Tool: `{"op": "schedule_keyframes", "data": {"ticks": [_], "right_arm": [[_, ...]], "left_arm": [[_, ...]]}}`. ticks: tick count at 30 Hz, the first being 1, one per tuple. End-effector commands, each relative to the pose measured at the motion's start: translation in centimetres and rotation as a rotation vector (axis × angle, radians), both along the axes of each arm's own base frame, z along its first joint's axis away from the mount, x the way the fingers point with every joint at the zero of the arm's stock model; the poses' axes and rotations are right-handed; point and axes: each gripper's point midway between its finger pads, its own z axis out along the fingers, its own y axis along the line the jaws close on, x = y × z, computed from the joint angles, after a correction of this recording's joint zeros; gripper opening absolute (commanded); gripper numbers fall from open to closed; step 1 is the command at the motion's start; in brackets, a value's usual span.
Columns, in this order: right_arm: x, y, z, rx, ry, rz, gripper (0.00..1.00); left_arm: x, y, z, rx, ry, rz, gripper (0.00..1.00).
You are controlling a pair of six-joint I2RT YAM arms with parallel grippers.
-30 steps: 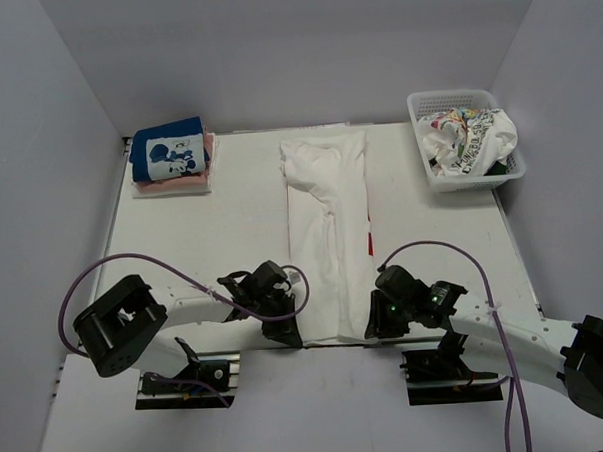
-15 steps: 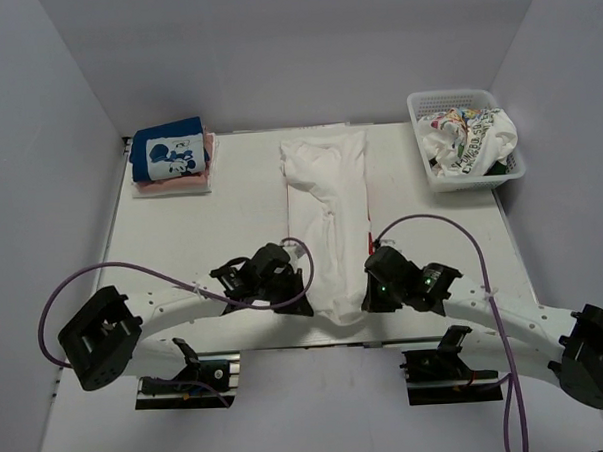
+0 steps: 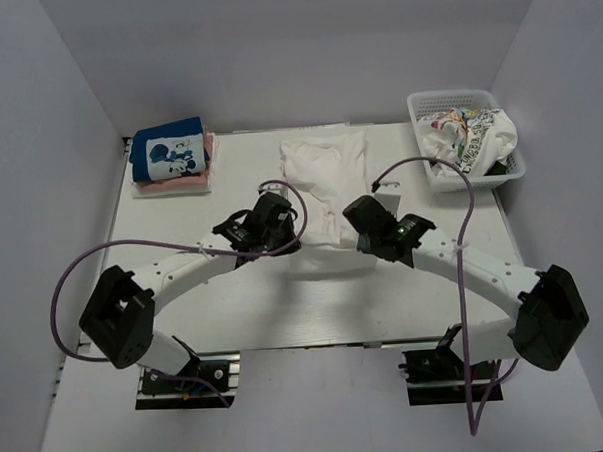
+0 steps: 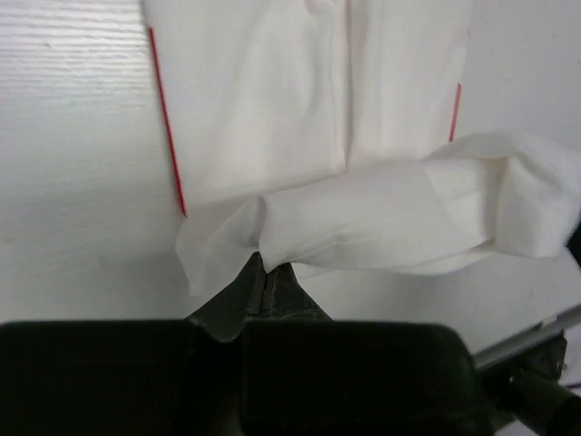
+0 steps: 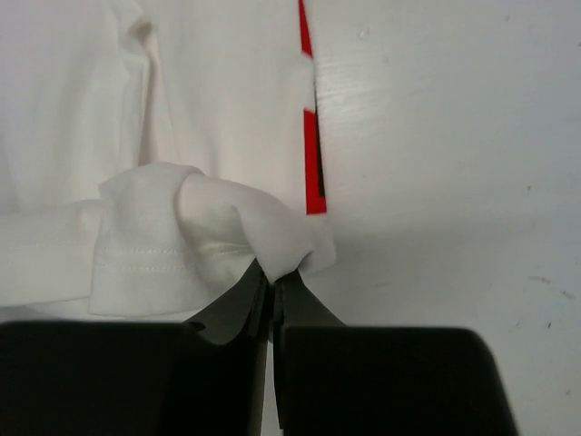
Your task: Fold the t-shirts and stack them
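The large white t-shirt point(image 3: 324, 170) lies lengthwise down the middle of the table point(image 3: 183, 261), folded into a long narrow strip, its far end near the back edge. Its near hem is lifted off the surface and doubled back over the strip. The left gripper point(image 3: 288, 249) has its jaws pressed together on the left corner of that hem, and in its wrist view the cloth bunches just above the tips. The right gripper point(image 3: 362, 245) likewise pinches the right corner, a small fold of stitched hem gathered between its closed tips. The hem sags slightly between the two arms. Thin red edges of the shirt's print show along both sides of the strip. At the far left corner a blue shirt point(image 3: 168, 152) with a cartoon mouse sits folded on top of a pink one point(image 3: 210, 150). At the far right, a white basket point(image 3: 426, 105) holds a crumpled white shirt with colourful prints point(image 3: 473, 133).
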Motion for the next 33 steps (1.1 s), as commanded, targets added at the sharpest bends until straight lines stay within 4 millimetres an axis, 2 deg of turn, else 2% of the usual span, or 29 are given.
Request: {"op": "schedule_keyframes", "data": {"ticks": [1, 2, 3, 4, 6, 7, 8, 9, 10, 11, 12, 14, 16, 18, 19, 20, 21, 22, 24, 25, 26, 27, 28, 29, 31, 32, 33], "right_arm": [[4.1, -1.5, 2.1, -0.056, -0.110, -0.077, 0.00], [4.8, -1.1, 2.0, -0.047, -0.118, -0.078, 0.00], [5.8, -0.7, 2.5, -0.020, -0.129, -0.083, 0.00], [6.9, -0.9, 2.3, -0.027, -0.136, -0.078, 0.00], [8.1, 0.5, 2.1, -0.005, -0.127, -0.045, 0.00], [8.8, 0.1, 1.9, -0.016, -0.122, -0.038, 0.00], [9.6, 0.8, 2.9, 0.011, -0.136, -0.032, 0.00], [10.0, 0.9, 1.3, -0.015, -0.098, -0.030, 0.00], [10.5, 0.4, 0.9, -0.028, -0.085, -0.034, 0.00], [11.4, 0.9, 1.7, -0.012, -0.098, -0.036, 0.00], [11.8, 0.6, 0.2, -0.037, -0.057, -0.028, 0.00], [13.0, 0.7, 0.4, -0.019, -0.058, -0.028, 0.00], [13.5, 1.4, -0.9, -0.006, -0.027, 0.001, 0.00], [14.2, 1.3, -1.6, 0.000, -0.008, -0.006, 0.00], [14.4, 1.4, -2.7, 0.000, 0.017, -0.007, 0.00], [15.0, 1.3, -2.6, 0.016, 0.017, -0.013, 0.00], [15.0, 1.5, -2.9, 0.020, 0.030, -0.002, 0.00], [16.1, 1.8, -3.3, 0.037, 0.013, -0.004, 0.01], [17.8, 2.6, -2.5, 0.080, -0.035, 0.012, 0.27], [20.0, 2.8, -1.3, 0.109, -0.092, -0.007, 0.41], [22.5, 2.7, -0.2, 0.116, -0.143, -0.036, 0.56], [23.6, 2.0, -1.1, 0.105, -0.129, -0.064, 0.67], [24.9, 2.9, -0.3, 0.129, -0.128, -0.046, 0.90], [26.1, 3.6, 1.6, 0.155, -0.158, -0.027, 0.90], [26.1, 3.6, 1.5, 0.157, -0.131, 0.002, 0.90], [25.2, 3.7, 2.2, 0.166, -0.133, 0.031, 0.90], [25.2, 3.9, 2.7, 0.182, -0.157, 0.047, 0.90]], "left_arm": [[3.8, 0.8, 1.4, 0.025, -0.061, 0.061, 0.00], [4.3, 0.7, 1.3, 0.028, -0.058, 0.057, 0.00], [5.1, 0.0, 2.2, 0.019, -0.077, 0.039, 0.00], [5.8, 0.2, 1.1, 0.046, -0.056, 0.047, 0.00], [6.8, 0.0, 0.9, 0.048, -0.053, 0.047, 0.00], [7.7, 0.0, 1.3, 0.039, -0.065, 0.050, 0.00], [8.5, 0.2, 0.9, 0.040, -0.063, 0.064, 0.00], [9.2, 0.2, 1.3, 0.034, -0.072, 0.074, 0.00], [9.7, 0.4, 1.3, 0.034, -0.072, 0.083, 0.00], [10.5, 0.9, 0.5, 0.045, -0.058, 0.102, 0.00], [11.0, 0.9, 0.7, 0.042, -0.062, 0.096, 0.00], [11.3, 0.7, -0.1, 0.029, -0.033, 0.083, 0.00], [11.8, 0.3, -1.4, 0.026, 0.003, 0.059, 0.00], [12.7, 0.4, -1.8, 0.022, 0.011, 0.055, 0.00], [12.8, 0.2, -2.3, 0.026, 0.017, 0.040, 0.00], [13.3, 0.1, -3.1, 0.024, 0.031, 0.041, 0.00], [13.7, -0.3, -2.9, 0.018, 0.023, 0.028, 0.00], [14.4, -0.1, -3.0, 0.022, 0.018, 0.030, 0.00], [16.8, 0.9, -3.0, 0.053, 0.011, 0.084, 0.03], [18.0, 1.3, -2.7, 0.050, 0.003, 0.119, 0.12], [20.6, 0.9, 0.1, 0.013, -0.058, 0.136, 0.28], [22.4, 2.5, 0.6, 0.013, -0.057, 0.190, 0.50], [24.9, 2.3, 2.0, -0.013, -0.090, 0.213, 0.99], [25.8, 2.6, 2.4, -0.023, -0.086, 0.216, 1.00], [26.6, 3.0, 2.6, -0.044, -0.069, 0.212, 1.00], [26.3, 2.9, 2.8, -0.053, -0.064, 0.201, 1.00], [25.8, 2.5, 3.2, -0.079, -0.063, 0.176, 1.00]]}}
